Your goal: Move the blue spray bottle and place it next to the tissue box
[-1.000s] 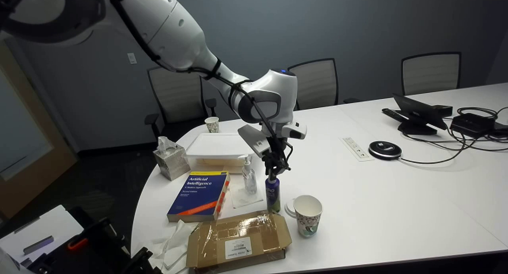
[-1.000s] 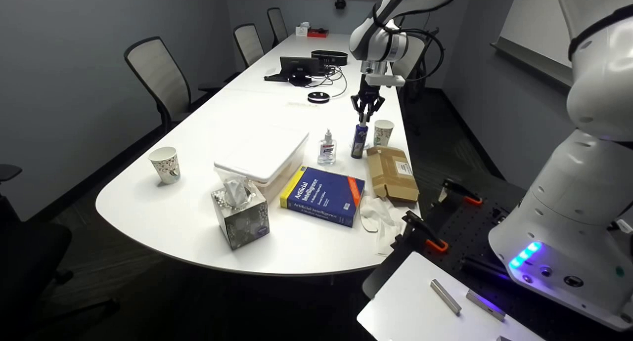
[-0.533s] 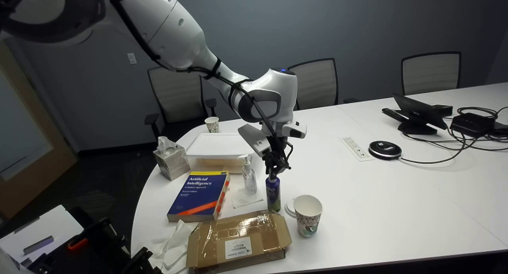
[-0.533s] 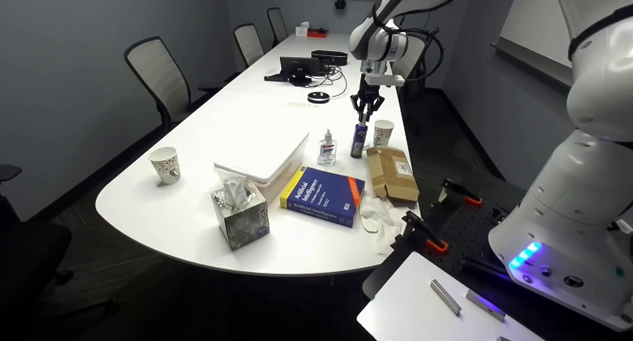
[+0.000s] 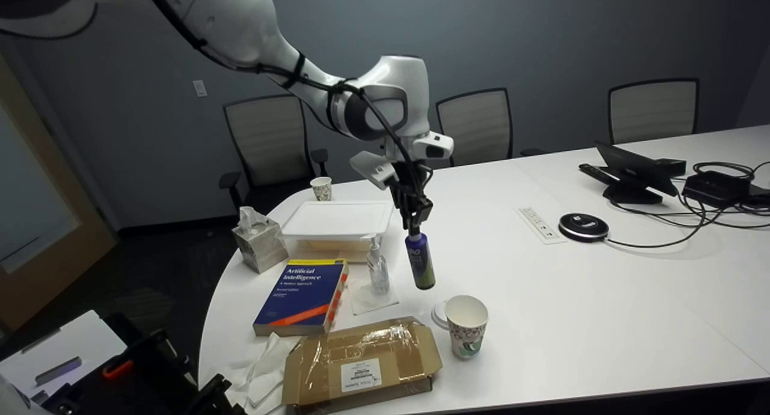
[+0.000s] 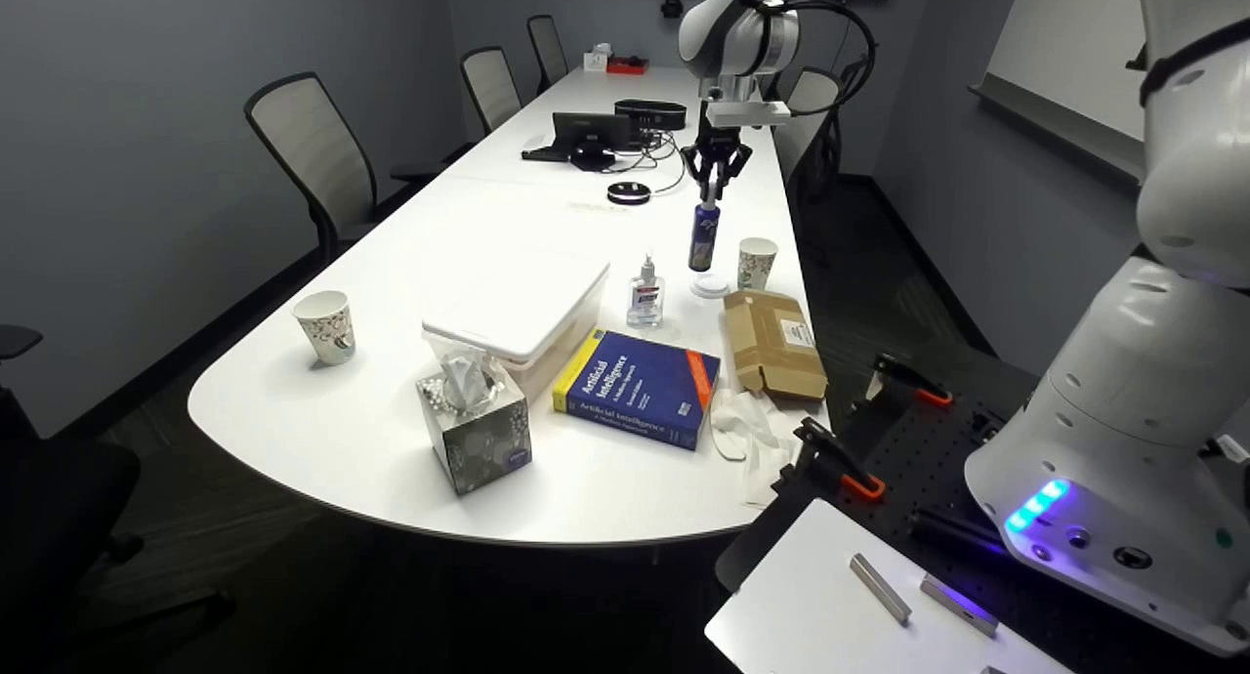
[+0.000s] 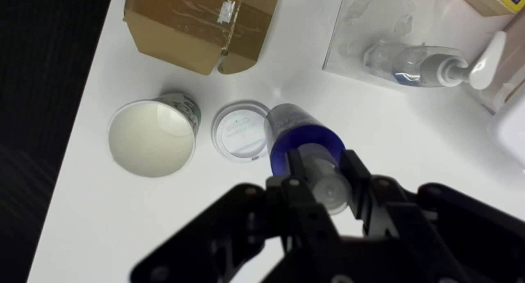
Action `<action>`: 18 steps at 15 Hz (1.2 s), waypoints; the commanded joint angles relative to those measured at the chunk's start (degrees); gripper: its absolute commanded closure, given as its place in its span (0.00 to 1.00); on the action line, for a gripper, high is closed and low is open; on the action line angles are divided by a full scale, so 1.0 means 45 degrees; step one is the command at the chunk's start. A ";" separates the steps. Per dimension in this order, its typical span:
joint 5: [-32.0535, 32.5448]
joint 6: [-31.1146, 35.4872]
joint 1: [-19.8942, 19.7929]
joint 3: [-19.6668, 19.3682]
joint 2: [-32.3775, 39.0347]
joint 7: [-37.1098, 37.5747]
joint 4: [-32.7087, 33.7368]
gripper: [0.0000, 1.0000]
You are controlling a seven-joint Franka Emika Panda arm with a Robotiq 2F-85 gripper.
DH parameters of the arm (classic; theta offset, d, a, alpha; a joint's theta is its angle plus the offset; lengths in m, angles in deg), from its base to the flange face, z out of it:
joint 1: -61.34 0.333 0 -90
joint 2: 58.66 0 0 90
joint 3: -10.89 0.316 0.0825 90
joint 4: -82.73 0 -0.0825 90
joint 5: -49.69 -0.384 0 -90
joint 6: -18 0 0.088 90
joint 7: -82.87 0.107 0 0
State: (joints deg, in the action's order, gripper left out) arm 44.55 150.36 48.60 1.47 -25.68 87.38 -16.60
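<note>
Blue spray bottle (image 5: 420,262) hung top-up from the robot's gripper (image 7: 322,168) above the white table (image 5: 571,307).

Two black fingers (image 7: 356,174) pinched the bottle's pale top, one on either side, and the blue body hung below their tips, leaning slightly in an exterior view. I saw its base off the tabletop in both exterior views, near a flat white lid (image 7: 242,131) and a patterned paper cup (image 5: 467,331). Well apart, toward the table's rounded end, stood the grey patterned tissue box (image 6: 483,440); a clear pump bottle (image 5: 379,273) and a blue book (image 5: 304,295) came between it and the spray bottle. A taped brown cardboard box (image 5: 385,343) lay close to the lid and the cup.
</note>
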 commanded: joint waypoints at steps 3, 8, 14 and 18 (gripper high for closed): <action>0.2156 -0.0462 0.1937 -0.0426 -0.3389 0.2139 -0.2809 0.93; 0.3373 -0.1306 0.2939 0.0238 -0.5742 0.3256 -0.4921 0.93; 0.3629 -0.1805 0.3512 0.1769 -0.7784 0.3488 -0.6963 0.93; 0.3580 -0.1564 0.3894 0.2809 -0.7732 0.3252 -0.7450 0.93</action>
State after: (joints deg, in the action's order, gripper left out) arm 59.78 143.19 64.70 11.73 -58.87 101.42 -47.73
